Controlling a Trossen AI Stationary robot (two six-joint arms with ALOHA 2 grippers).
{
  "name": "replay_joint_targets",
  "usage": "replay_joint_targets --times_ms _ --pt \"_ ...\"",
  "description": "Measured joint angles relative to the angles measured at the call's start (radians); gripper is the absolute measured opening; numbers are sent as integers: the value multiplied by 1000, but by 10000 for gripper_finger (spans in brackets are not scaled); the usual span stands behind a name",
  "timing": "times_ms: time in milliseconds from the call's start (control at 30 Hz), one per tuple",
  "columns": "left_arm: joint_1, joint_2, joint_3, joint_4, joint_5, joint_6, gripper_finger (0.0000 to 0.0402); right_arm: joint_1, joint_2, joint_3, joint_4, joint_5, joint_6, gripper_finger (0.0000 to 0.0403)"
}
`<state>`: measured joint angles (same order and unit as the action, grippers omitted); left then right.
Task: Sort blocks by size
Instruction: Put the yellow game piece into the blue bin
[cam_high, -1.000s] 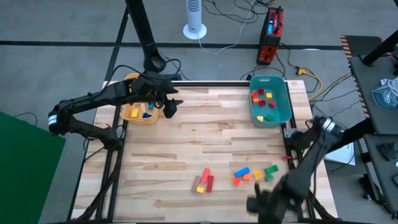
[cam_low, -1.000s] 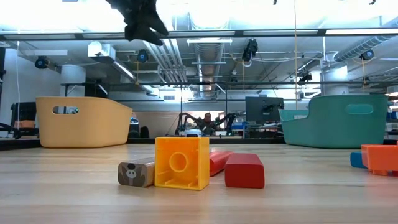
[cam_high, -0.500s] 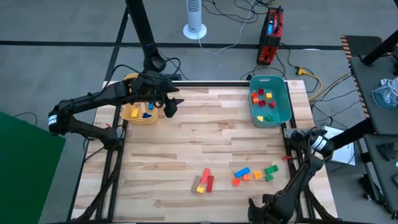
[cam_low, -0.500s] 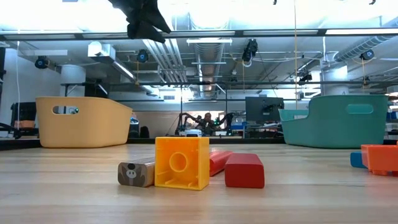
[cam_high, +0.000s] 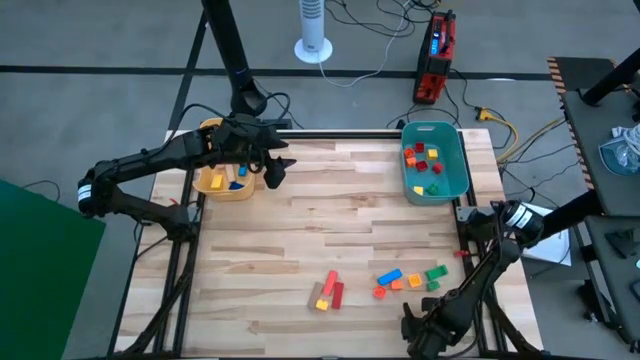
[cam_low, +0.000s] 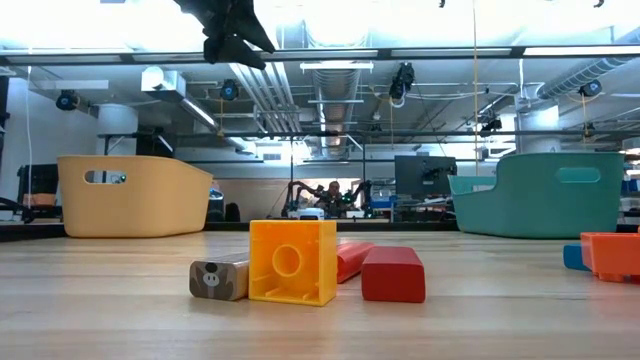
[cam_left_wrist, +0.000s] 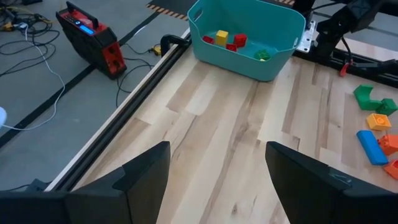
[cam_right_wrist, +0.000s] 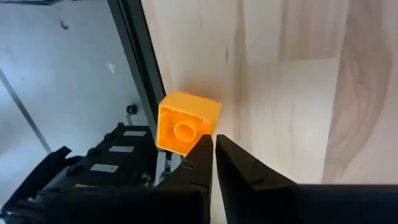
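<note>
Right arm is the only mover since a second ago: it is swinging along the table's (cam_high: 300, 230) near edge by the right corner, with its gripper (cam_high: 418, 335) now low at that edge; left arm unchanged.

Left to right:

- Left gripper (cam_high: 275, 168) is hovering above the far-left corner, just beside the yellow bin (cam_high: 224, 184), which is holding a few blocks. In the left wrist view its fingers (cam_left_wrist: 144, 173) are standing wide apart with nothing between them — released.
- Near-edge middle: a small cluster is sitting on the bare wood, the yellow cube (cam_low: 291, 262), a red bar (cam_low: 393, 274) beside it, a second red piece partly hidden behind both, and a tan block with a printed face (cam_low: 218, 279) on the cube's other side.
- Right of that, near the near-right corner, a loose group is lying: blue bar (cam_high: 389, 275), orange pieces (cam_high: 397, 286), green block (cam_high: 435, 272).
- Teal bin (cam_high: 455, 180) is sitting at the far-right corner with red, yellow and green blocks in it.
- Right gripper: the right wrist view is showing its fingers (cam_right_wrist: 198, 163) clenched almost tip to tip, nothing between them, with an orange cube (cam_right_wrist: 185, 122) just beyond the tips at the table's edge. Cannot tell whether the tips are touching it.
</note>
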<state>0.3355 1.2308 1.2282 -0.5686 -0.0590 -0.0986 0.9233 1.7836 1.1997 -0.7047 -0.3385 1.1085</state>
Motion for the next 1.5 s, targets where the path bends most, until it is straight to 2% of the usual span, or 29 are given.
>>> replay_joint_targets --times_ms 133,333,533,633,800,1200,1500 --pt "0 0 0 0 0 0 251 -10 -22 -21 7 1 13 12" --pt "0 0 0 0 0 1 251 -14 -110 -66 -44 29 139 12" --pt "0 0 0 0 0 5 251 3 -230 -78 132 140 199 12" --pt "0 0 0 0 -1 6 251 7 -226 -97 131 120 214 12" --pt "0 0 0 0 -1 8 251 6 -198 -125 244 81 172 12" --pt "0 1 0 1 -1 8 251 6 -150 -141 283 66 137 12" --pt "0 1 0 0 -1 8 251 15 -143 -217 271 15 128 12"
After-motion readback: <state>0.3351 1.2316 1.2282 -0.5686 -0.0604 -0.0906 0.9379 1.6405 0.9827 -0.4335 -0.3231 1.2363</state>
